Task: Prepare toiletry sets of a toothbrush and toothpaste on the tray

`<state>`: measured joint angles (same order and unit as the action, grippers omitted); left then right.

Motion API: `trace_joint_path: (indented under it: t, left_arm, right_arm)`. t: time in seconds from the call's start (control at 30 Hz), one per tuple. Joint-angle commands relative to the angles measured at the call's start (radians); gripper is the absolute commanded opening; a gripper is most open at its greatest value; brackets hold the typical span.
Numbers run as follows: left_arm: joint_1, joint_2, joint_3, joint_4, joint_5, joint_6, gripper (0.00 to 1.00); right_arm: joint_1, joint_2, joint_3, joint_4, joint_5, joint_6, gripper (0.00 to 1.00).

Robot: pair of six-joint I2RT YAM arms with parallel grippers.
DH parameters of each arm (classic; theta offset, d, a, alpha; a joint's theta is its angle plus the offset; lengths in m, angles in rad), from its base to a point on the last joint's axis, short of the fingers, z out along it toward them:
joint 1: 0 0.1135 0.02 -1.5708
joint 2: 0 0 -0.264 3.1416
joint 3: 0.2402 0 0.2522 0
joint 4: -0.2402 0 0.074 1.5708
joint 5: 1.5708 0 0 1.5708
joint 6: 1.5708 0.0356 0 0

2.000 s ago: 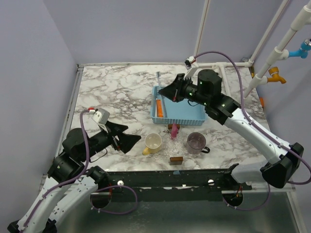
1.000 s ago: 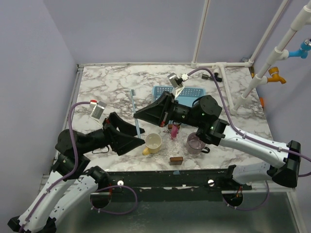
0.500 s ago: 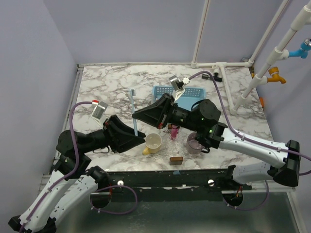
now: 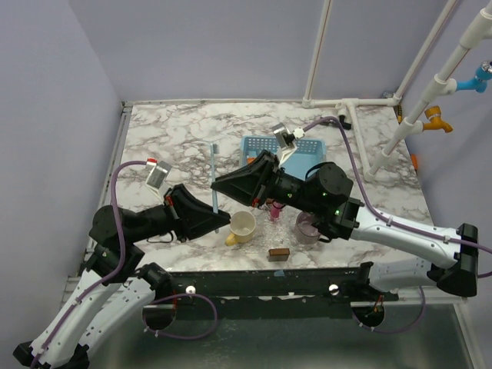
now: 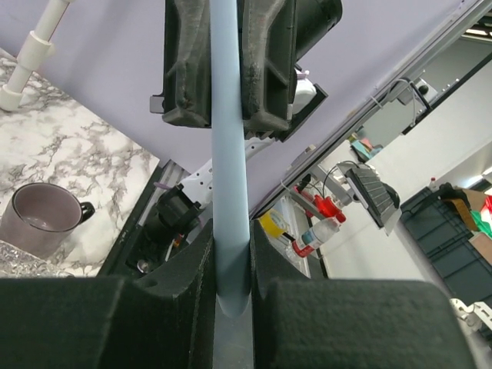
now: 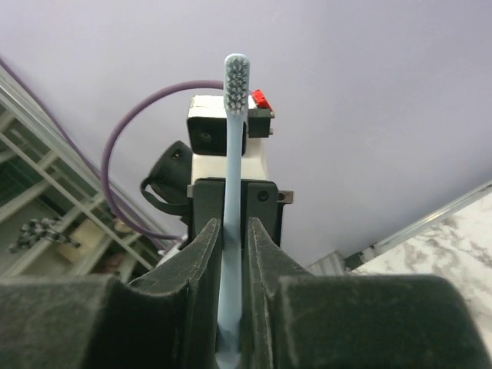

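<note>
**Toothbrush held between both end effectors; an orange item seen in the tray**

**Top view.** We find the toothbrush [image 4: 214,173] held off the counter [image 4: 169,138], to the left of the tray [image 4: 255,146], with its head pointing away from the arm bases. The left end effector [image 4: 217,217] holds the lower end. The right end effector [image 4: 218,184] meets the handle just above it. The right arm covers the front part of the tray, but an orange item, likely toothpaste, shows in it. We judge the task to be early: this brush is not yet on the tray. A yellow mug [image 4: 243,224], a glass [image 4: 273,207] and a purple mug [image 4: 309,225] stand near, in front of the brush. Bare counter lies to the left and rear, up to the side wall.

**Left wrist view.** The left jaws are pressed together on the handle, pinching it. The right jaws stand close on either side of the handle further along.

**Right wrist view.** The handle runs out between the right jaws to the bristles. We cannot tell whether these jaws grip it or merely flank it.

**Clearance.** We judge that the right arm lies across the direct route to the tray. The mugs leave little room low down.
</note>
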<state>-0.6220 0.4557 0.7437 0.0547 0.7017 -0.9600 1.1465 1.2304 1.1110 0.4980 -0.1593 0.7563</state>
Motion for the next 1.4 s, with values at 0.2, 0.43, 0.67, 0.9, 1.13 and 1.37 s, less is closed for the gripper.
trace_joint_path:
  t: [0.2, 0.43, 0.67, 0.9, 1.13, 1.37]
  left_arm:
    - [0.002, -0.021, -0.006, -0.101, 0.068, 0.077, 0.00]
    - [0.002, -0.072, -0.035, -0.190, 0.133, 0.125, 0.00]
    - [0.002, -0.114, -0.023, -0.328, 0.236, 0.191, 0.00]
    - [0.002, -0.151, 0.019, -0.523, 0.316, 0.299, 0.00]
    - [0.002, -0.169, 0.049, -0.633, 0.383, 0.369, 0.00]
    - [0.002, -0.166, 0.078, -0.720, 0.401, 0.442, 0.00]
  right_arm:
    - [0.005, -0.037, 0.121, -0.370, 0.031, -0.166, 0.41]
    - [0.005, -0.081, 0.195, -0.593, -0.069, -0.264, 0.47]
    - [0.004, -0.094, 0.271, -0.726, -0.173, -0.306, 0.59]
    - [0.005, -0.062, 0.344, -0.806, -0.226, -0.310, 0.60]
    - [0.004, -0.010, 0.380, -0.825, -0.287, -0.290, 0.61]
    - [0.005, 0.044, 0.394, -0.834, -0.398, -0.275, 0.58]
